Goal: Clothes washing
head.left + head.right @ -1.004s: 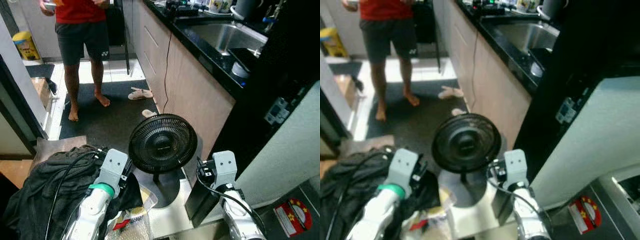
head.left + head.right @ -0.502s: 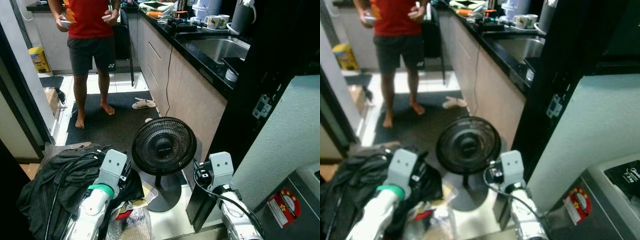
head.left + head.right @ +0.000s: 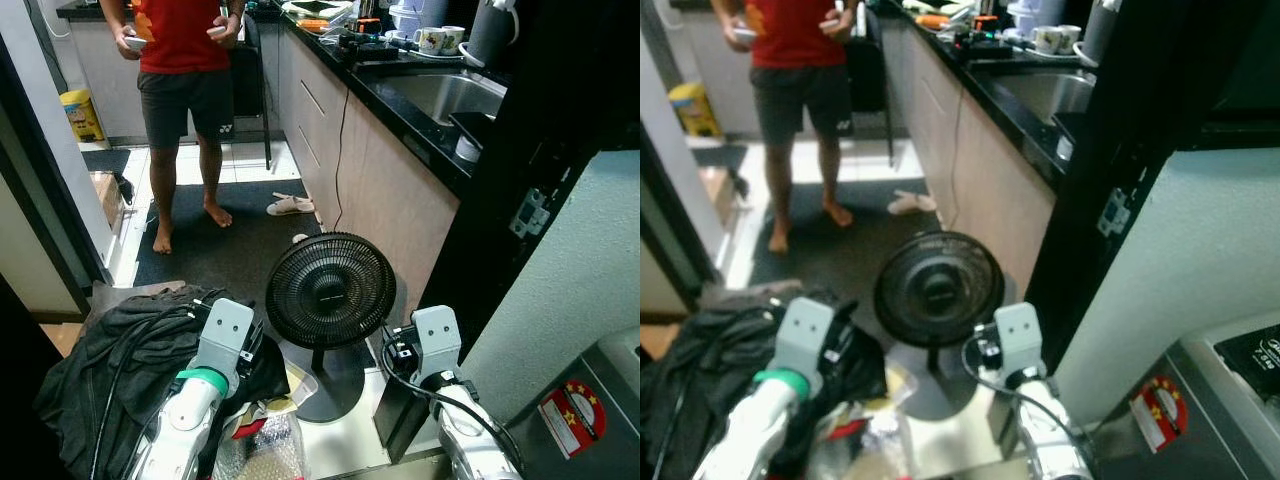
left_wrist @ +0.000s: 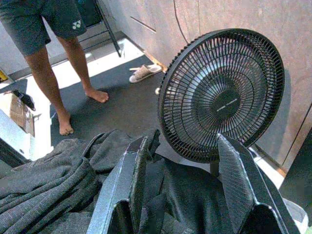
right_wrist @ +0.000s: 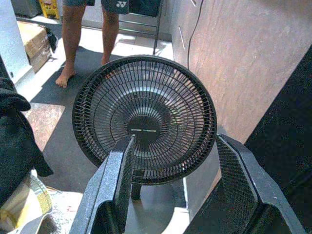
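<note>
Dark clothes point(image 3: 110, 360) heaped lower left beside black floor fan point(image 3: 330, 290), left gripper point(image 4: 187, 195) fingers spread above them, right gripper point(image 5: 175, 195) likewise spread facing fan; black label at right edge reads "7.5".

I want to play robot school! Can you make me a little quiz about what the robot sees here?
1. True or false: the fan stands on the floor between the two grippers.
2. What lies under the left gripper? A) dark clothes B) a towel C) a box
3. Fill in: the person wears a ___ shirt.

Key: 1 true. 2 A, the dark clothes; that gripper is open. 3 red. The right gripper is open too, facing the fan.
</note>
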`<state>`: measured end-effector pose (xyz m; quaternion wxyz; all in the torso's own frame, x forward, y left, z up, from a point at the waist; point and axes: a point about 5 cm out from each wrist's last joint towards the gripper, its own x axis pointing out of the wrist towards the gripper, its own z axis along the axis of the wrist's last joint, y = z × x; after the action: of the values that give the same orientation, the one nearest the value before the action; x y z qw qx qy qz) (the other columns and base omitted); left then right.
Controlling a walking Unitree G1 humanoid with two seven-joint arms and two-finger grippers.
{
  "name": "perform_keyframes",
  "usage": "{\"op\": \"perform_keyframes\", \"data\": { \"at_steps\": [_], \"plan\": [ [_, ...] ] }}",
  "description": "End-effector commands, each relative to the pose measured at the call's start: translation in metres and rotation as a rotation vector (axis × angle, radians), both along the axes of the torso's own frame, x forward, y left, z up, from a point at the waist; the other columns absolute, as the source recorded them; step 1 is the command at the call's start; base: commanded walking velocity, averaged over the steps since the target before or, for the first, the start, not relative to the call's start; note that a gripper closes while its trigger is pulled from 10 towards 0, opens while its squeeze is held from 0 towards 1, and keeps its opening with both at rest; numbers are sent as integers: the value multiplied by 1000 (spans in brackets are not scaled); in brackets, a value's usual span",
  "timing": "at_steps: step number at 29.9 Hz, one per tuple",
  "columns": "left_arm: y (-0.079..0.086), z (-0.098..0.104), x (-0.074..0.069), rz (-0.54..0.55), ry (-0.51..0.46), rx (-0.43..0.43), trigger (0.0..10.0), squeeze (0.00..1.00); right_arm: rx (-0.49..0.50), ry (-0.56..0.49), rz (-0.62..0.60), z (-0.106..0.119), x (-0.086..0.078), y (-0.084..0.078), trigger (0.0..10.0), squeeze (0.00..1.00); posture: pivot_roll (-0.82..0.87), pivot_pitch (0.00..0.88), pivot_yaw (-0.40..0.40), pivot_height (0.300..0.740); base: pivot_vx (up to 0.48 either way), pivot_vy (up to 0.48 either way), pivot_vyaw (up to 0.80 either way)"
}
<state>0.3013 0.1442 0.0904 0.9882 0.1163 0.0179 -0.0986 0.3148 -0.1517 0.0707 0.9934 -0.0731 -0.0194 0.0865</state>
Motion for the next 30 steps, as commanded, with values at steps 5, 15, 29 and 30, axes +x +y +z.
{"op": "perform_keyframes", "data": {
  "at_steps": [5,15,29,30],
  "plan": [
    [-1,-6,-2,1,19,-5,10000,0,-27,14,9,-6,-4,2,10000,0,-4,0,-10,740,-337,0,0],
    [0,-6,-2,11,18,-8,10000,0,-42,10,28,-6,-5,5,10000,0,4,0,-15,740,-388,0,690],
    [-1,-5,0,14,8,5,10000,0,-21,1,5,-4,-4,1,10000,0,-4,0,-11,740,-188,0,306],
    [-1,-4,0,15,5,4,10000,0,-21,0,6,-4,-4,0,10000,0,-8,0,-10,740,0,0,0]
  ]
}}
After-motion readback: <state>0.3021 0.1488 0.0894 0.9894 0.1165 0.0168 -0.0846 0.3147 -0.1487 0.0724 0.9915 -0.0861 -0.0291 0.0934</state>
